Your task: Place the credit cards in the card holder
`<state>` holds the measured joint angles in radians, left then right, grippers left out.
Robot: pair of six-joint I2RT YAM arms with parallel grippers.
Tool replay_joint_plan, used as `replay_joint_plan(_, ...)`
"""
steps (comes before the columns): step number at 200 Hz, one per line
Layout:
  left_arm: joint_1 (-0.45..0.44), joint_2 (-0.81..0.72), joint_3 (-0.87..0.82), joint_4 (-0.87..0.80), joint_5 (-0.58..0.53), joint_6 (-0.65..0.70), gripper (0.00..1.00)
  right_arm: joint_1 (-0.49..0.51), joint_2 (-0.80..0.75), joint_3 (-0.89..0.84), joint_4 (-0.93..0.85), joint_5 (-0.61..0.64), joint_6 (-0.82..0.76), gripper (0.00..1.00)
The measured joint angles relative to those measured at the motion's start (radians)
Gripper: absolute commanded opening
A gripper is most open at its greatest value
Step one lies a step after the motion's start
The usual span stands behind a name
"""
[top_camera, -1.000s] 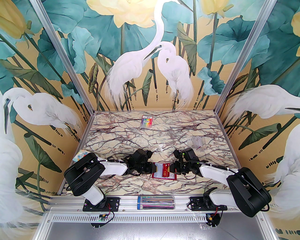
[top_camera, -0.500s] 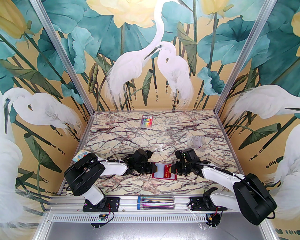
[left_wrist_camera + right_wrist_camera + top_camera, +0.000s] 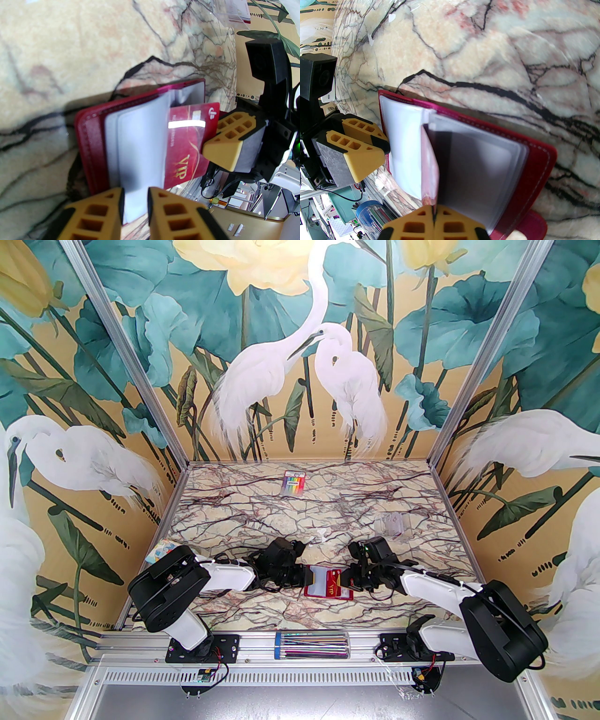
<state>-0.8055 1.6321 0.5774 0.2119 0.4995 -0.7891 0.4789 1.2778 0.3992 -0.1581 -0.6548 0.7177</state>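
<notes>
Both arms reach low and inward, facing across the open card holder (image 3: 91, 145) at the near-centre tabletop (image 3: 262, 521). Left tool (image 3: 134, 194) clamps its sleeve edge; right tool (image 3: 433, 209) grasps a red credit card (image 3: 187, 145) partly inside a sleeve.

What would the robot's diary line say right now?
left hand: pinching sleeve | right hand: holding card | card: partly inside open wallet

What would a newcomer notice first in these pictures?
The heron mural covering the walls dominates the top view. Near the front of the marble table lies an open red card holder, where the right gripper holds a red VIP card partly behind a clear sleeve. The left gripper sits at the holder's opposite edge.
</notes>
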Motion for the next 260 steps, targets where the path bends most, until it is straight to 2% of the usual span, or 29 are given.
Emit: replay_joint_plan(260, -0.004, 0.000, 0.019, -0.043, -0.012, 0.031, 0.24, 0.002, 0.054, 0.056, -0.042, 0.042, -0.035, 0.00)
